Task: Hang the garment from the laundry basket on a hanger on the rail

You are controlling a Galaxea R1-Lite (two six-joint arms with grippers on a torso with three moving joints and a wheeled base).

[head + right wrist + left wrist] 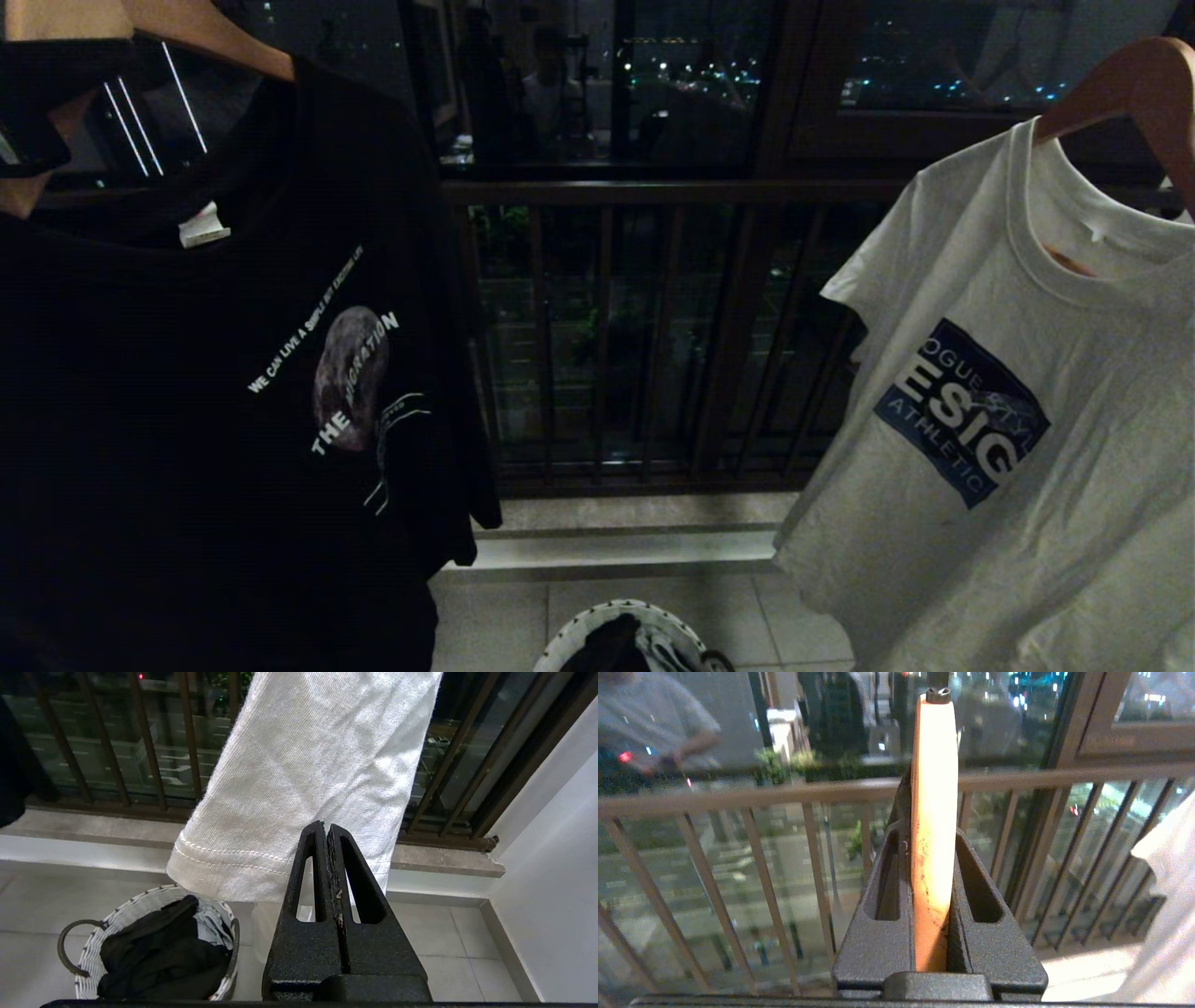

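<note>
Clamped in my left gripper (931, 891) is the black shirt's (233, 392) wooden hanger (934, 826), raised well above the laundry basket (154, 900); my right gripper (327, 833), fingers together, sits low near that basket, beside the white shirt (317, 765)

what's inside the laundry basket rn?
The laundry basket holds a dark garment piled on top, with a lighter fabric showing beside it. Anything under the dark pile, down to the bottom, is covered.
</note>
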